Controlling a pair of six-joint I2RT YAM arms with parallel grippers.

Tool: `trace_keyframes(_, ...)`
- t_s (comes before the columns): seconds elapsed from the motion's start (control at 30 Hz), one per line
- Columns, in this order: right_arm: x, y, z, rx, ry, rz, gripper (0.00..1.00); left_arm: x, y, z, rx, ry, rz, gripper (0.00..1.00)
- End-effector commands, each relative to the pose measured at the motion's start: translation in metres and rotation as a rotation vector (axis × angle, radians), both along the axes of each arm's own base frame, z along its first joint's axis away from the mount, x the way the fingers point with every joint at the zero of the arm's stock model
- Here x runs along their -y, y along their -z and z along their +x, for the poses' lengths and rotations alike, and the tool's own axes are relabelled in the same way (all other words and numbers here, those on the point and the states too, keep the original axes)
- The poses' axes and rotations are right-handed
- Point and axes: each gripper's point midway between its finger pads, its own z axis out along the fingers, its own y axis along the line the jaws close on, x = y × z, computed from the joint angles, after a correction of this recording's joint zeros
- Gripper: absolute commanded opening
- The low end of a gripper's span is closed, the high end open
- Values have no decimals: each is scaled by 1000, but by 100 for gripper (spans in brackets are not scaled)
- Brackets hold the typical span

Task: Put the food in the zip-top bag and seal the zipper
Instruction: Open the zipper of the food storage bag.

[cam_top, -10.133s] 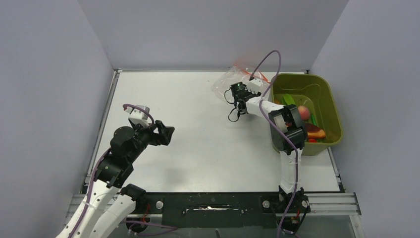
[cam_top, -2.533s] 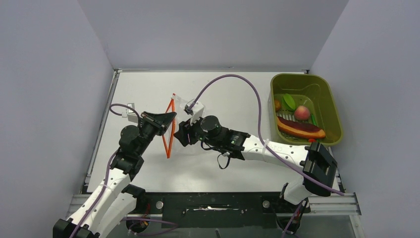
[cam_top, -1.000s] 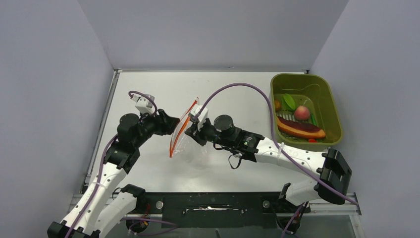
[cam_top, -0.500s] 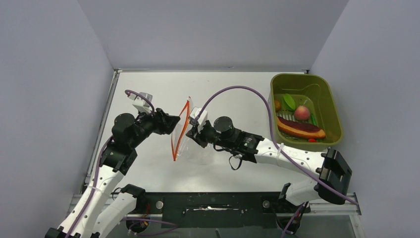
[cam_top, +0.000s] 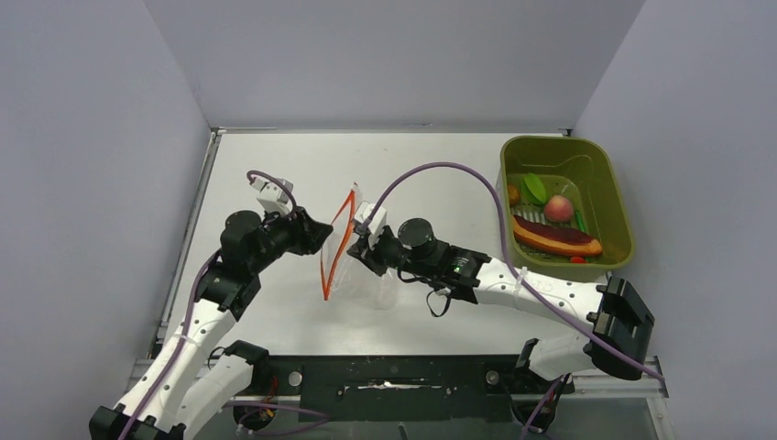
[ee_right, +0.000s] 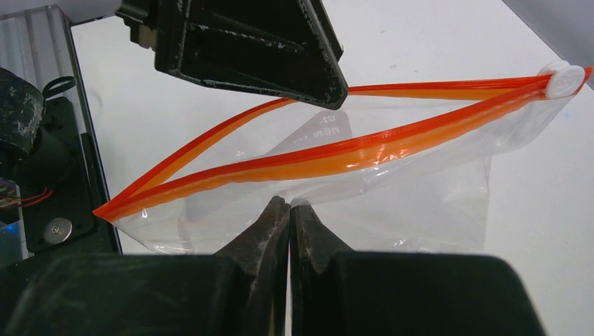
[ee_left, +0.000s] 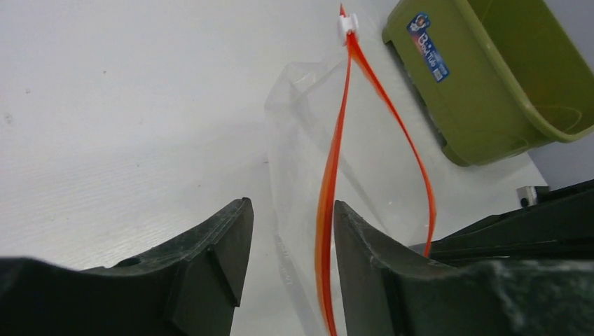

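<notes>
here the right hand (ee_right: 289, 208), fully closed, pinches the bag (ee_right: 434, 203) upright over the counter (cam_top: 275, 165). the left hand (ee_left: 291, 206), jaws apart and empty, is at its zipper (ee_right: 350, 159) lip. step: spreading the mouth. next it likely must clamp that lip; the food (cam_top: 555, 236) sits in the tub (cam_top: 548, 140).

Olive-green tub (cam_top: 561, 158) on white table (cam_top: 275, 156)

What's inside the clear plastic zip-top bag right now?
Nothing visible: the clear crinkly bag looks empty, its red-orange mouth strip parted. Toy food sits in the olive-green plastic tub. The right hand covers part of the bag's top.
</notes>
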Motion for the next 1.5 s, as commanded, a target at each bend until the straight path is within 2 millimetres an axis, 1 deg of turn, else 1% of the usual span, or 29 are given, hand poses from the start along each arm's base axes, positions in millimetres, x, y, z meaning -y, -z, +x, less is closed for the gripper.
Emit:
trace_keyframes(0.0,3,-36,0,74,0,95,0,4,-3,3,43,27,12,37)
trace_keyframes(0.13,4,-31,3,70,17,92,0,1,-9,4,79,13,16,3)
trace_keyframes(0.17,4,-31,3,67,19,96,0,0,-12,4,92,10,19,0)
trace_keyframes(0.23,4,-32,5,54,37,111,0,-3,-21,6,122,-3,23,0)
trace_keyframes(0.27,5,-34,7,39,63,126,2,-5,-28,7,142,-17,23,0)
trace_keyframes(0.33,12,-46,20,-18,190,178,14,-8,-46,10,198,-33,26,0)
trace_keyframes(0.37,15,-55,25,-54,248,218,20,-9,-55,12,230,-39,29,0)
trace_keyframes(0.43,21,-76,30,-124,334,313,34,-15,-75,17,293,-74,40,0)
trace_keyframes(0.53,31,-108,32,-178,405,444,52,-26,-98,25,342,-152,38,0)
trace_keyframes(0.57,33,-115,34,-190,430,476,55,-27,-103,28,349,-167,34,0)
trace_keyframes(0.6,35,-120,37,-201,456,503,56,-27,-105,29,349,-170,32,0)
trace_keyframes(0.63,35,-124,39,-213,477,524,57,-26,-103,31,337,-171,36,0)
trace_keyframes(0.67,36,-122,43,-232,514,533,57,-26,-102,33,325,-177,39,0)
trace_keyframes(0.7,37,-125,47,-250,560,551,57,-26,-98,35,304,-186,44,0)
trace_keyframes(0.77,38,-119,56,-298,663,557,57,-25,-90,37,277,-198,50,0)
trace_keyframes(0.83,34,-116,63,-330,714,553,58,-22,-86,36,276,-202,50,0)
trace_keyframes(0.93,20,-115,67,-360,717,557,59,-18,-80,36,273,-212,54,0)
trace_keyframes(1.0,14,-111,71,-363,733,551,59,-14,-77,35,270,-210,59,0)
trace_keyframes(1.13,9,-94,79,-362,771,521,60,-8,-70,34,260,-205,63,0)
trace_keyframes(1.23,4,-78,81,-370,778,468,60,-4,-67,34,253,-204,65,0)
trace_keyframes(1.3,7,-67,83,-365,808,420,60,-2,-68,34,252,-200,62,0)
trace_keyframes(1.33,11,-62,84,-361,833,400,57,-1,-70,33,257,-196,57,0)
trace_keyframes(1.37,17,-56,86,-355,860,382,52,-1,-71,33,263,-196,61,0)
trace_keyframes(1.43,29,-48,90,-340,897,355,38,-5,-76,35,282,-211,81,0)
trace_keyframes(1.47,36,-43,90,-336,910,342,34,-10,-78,37,290,-234,102,0)
